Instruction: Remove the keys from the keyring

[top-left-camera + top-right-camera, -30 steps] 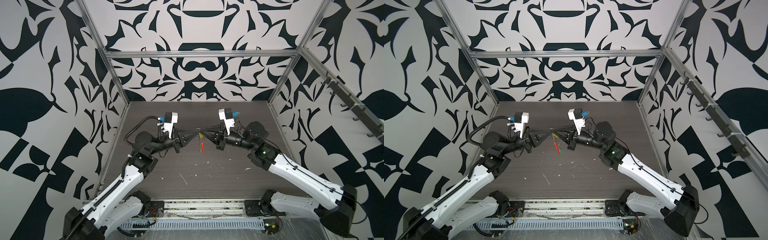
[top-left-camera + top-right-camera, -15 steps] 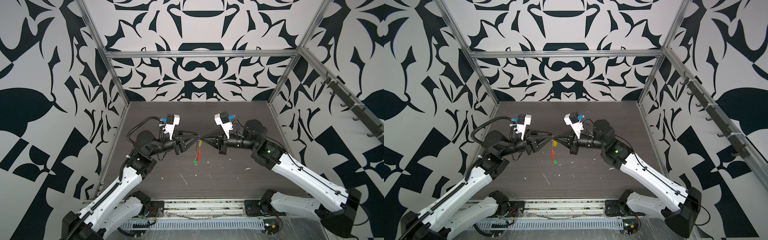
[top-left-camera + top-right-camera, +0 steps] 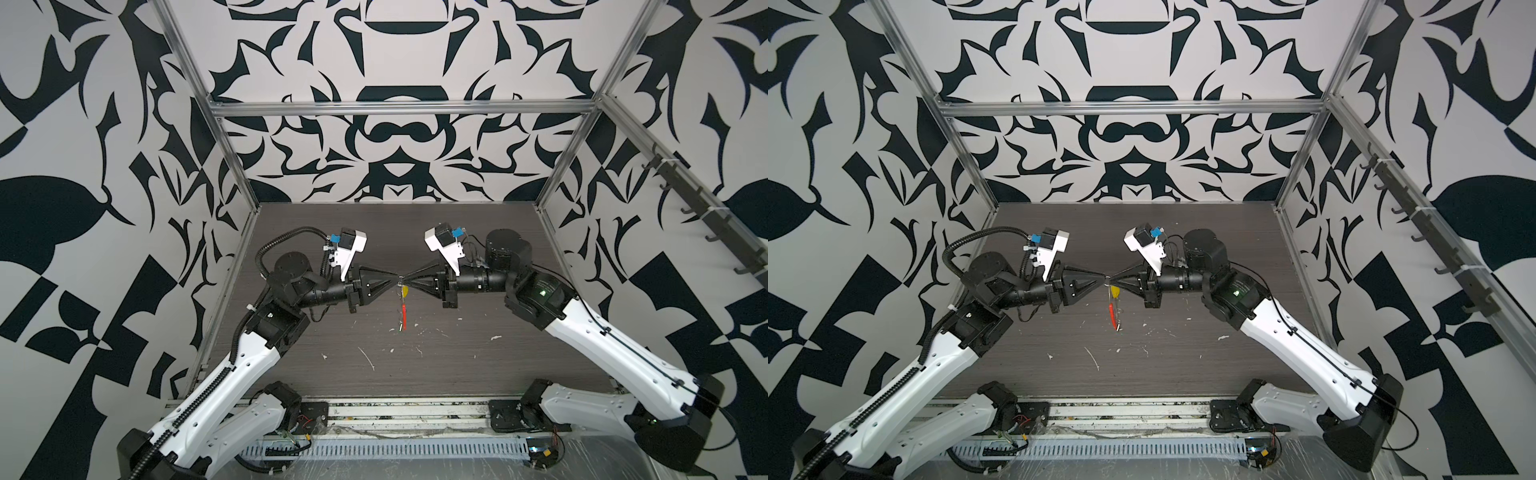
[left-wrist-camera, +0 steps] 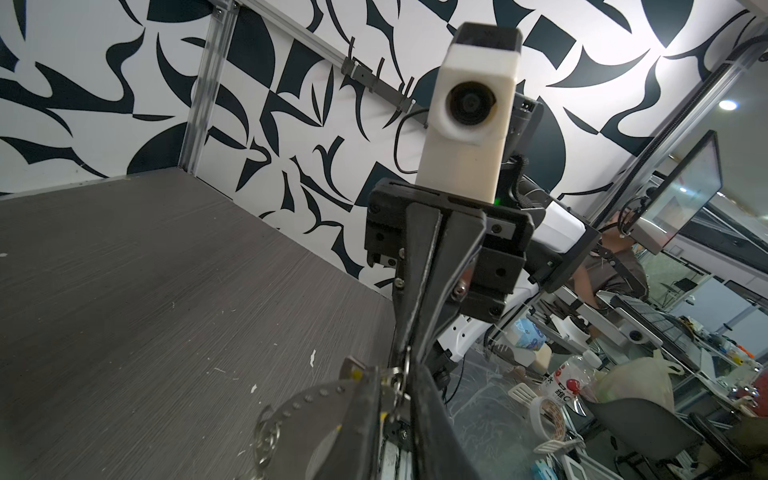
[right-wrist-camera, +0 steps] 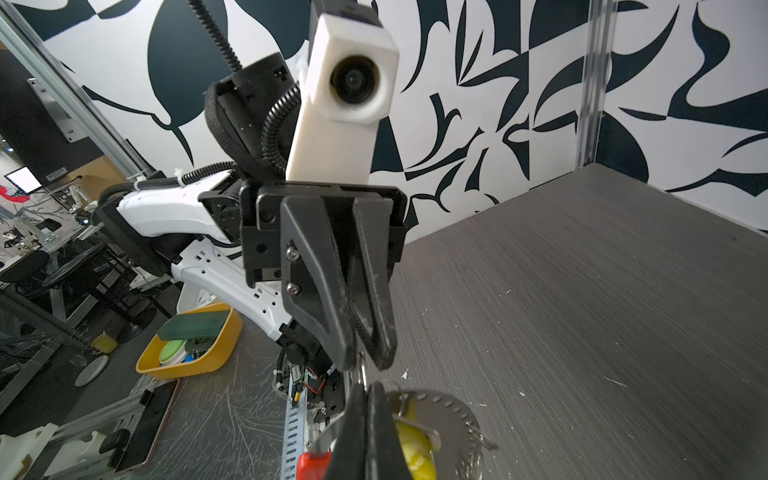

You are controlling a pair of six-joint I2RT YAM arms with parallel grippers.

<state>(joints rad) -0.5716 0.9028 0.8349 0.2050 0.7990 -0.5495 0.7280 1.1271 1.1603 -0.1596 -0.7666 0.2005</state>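
Observation:
My two grippers meet tip to tip above the middle of the table in both top views. The left gripper [image 3: 395, 283] [image 4: 397, 374] is closing on a small silver ring [image 4: 400, 380] of the keyring. The right gripper [image 3: 405, 284] [image 5: 368, 388] is shut on the keyring at the same spot. The keyring hangs straight down from the tips, its red sleeve [image 3: 403, 316] [image 3: 1111, 316] clear of the table. A yellow-headed key [image 3: 404, 293] [image 5: 415, 451] hangs just under the right fingertips. A grey round metal part with a dotted rim [image 5: 451, 417] shows beside it.
White scraps [image 3: 368, 358] lie scattered on the dark wood-grain table [image 3: 478, 374]. Aluminium frame posts [image 3: 232, 166] and patterned walls close in three sides. A rail of hooks [image 3: 685, 199] runs along the right wall. A yellow tray [image 5: 191, 345] sits outside the cell.
Half a second ago the left gripper stood open with the keyring hanging from the right one. It is now closing at the right gripper's tip. Both arms have levelled out.

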